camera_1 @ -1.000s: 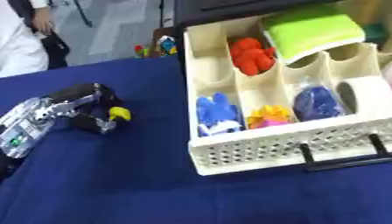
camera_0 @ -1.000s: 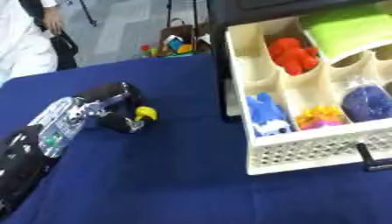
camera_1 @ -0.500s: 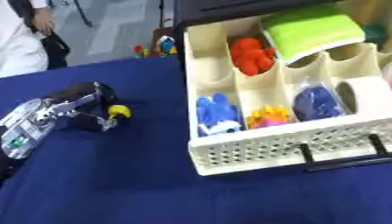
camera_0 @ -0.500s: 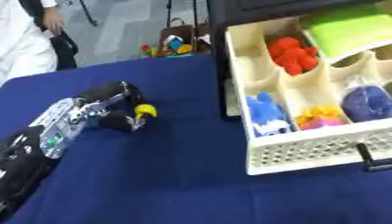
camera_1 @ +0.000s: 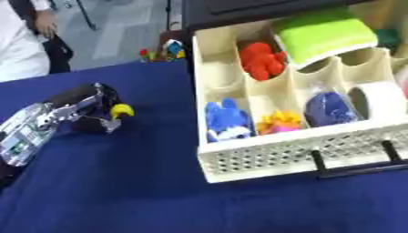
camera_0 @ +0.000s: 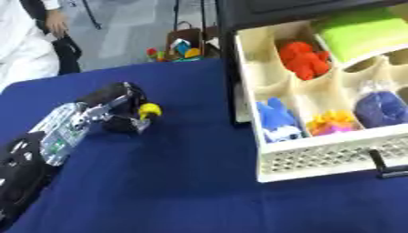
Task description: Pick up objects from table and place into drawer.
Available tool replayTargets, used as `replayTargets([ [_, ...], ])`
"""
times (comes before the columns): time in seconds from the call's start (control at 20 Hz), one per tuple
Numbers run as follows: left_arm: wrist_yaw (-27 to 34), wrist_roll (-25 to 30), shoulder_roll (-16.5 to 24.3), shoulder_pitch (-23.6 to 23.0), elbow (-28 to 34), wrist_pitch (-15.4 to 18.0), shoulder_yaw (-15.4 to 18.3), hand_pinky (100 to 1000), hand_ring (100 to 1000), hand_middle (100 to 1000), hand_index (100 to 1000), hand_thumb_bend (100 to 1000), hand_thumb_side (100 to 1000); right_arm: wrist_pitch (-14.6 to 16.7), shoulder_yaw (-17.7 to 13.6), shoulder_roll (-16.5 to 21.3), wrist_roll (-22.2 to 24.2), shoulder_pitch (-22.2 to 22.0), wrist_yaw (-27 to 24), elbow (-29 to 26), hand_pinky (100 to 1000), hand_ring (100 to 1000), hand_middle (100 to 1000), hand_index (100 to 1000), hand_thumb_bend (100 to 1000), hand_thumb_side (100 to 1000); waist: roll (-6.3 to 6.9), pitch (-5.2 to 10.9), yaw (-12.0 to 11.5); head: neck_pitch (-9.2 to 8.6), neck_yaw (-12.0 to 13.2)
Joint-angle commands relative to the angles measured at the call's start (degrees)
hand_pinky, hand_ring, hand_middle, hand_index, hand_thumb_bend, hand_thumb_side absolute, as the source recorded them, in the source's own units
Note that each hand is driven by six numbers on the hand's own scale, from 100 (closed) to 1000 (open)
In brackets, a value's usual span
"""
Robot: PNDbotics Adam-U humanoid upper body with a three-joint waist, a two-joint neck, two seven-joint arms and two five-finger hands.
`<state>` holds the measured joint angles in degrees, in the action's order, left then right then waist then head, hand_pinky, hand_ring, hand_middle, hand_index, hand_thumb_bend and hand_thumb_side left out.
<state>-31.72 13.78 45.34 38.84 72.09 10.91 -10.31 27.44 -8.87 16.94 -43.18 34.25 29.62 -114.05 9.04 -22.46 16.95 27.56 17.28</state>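
A yellow thing [camera_0: 149, 109] is held in the curled left hand [camera_0: 111, 107]. To its right, the open drawer [camera_1: 263, 157] is seen across bare blue table [camera_0: 183, 182].

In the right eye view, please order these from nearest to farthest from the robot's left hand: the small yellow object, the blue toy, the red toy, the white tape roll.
From the left hand:
1. Small yellow object, at its fingertips.
2. Blue toy, drawer's front left compartment.
3. Red toy, a rear compartment, farther back.
4. White tape roll, front right compartment, farthest.
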Motion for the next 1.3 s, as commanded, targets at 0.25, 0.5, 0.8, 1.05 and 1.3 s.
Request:
replayTargets([
  [0.25, 1.45, -0.7, 2.83, 0.21, 1.78, -0.73, 1.18, 238, 468, 522, 601, 100, 520, 2.54, -0.5, 1.36, -3.08, 0.38, -0.25, -0.55, 637, 698, 606, 758, 100, 1000, -0.71, 2.24, -0.37, -0.17, -0.27],
  [0.5, 2.09, -0.97, 3.67, -0.2, 3.27, -1.14, 1.16, 233, 466, 519, 599, 100, 522, 2.34, -0.58, 1.36, -3.21, 0.04, -0.17, -0.55, 636, 696, 608, 758, 100, 1000, -0.92, 3.12, -0.78, 0.28, -0.6],
  [0.8, 5.47, -0.97, 5.75, -1.52, 8.67, -2.56, 1.22, 224, 456, 512, 596, 100, 527, 1.93, -0.55, 1.53, -3.29, -0.81, -0.22, -0.55, 635, 695, 610, 757, 100, 1000, -0.94, 5.01, -1.54, 1.51, -1.1],
  [1.05, 8.71, -1.61, 7.0, -1.8, 14.57, -4.33, 2.1, 218, 443, 509, 597, 100, 529, 1.59, -0.63, 1.67, -3.37, -1.52, -0.27, -0.55, 634, 694, 613, 756, 100, 1000, -0.93, 6.75, -2.22, 2.75, -1.4],
  [1.3, 12.05, -2.14, 7.93, -1.61, 20.01, -5.83, 2.68, 214, 424, 511, 600, 100, 520, 1.22, -0.64, 1.77, -3.52, -2.02, -0.3, -0.55, 633, 692, 616, 755, 100, 1000, -0.77, 8.45, -2.68, 3.65, -1.44],
])
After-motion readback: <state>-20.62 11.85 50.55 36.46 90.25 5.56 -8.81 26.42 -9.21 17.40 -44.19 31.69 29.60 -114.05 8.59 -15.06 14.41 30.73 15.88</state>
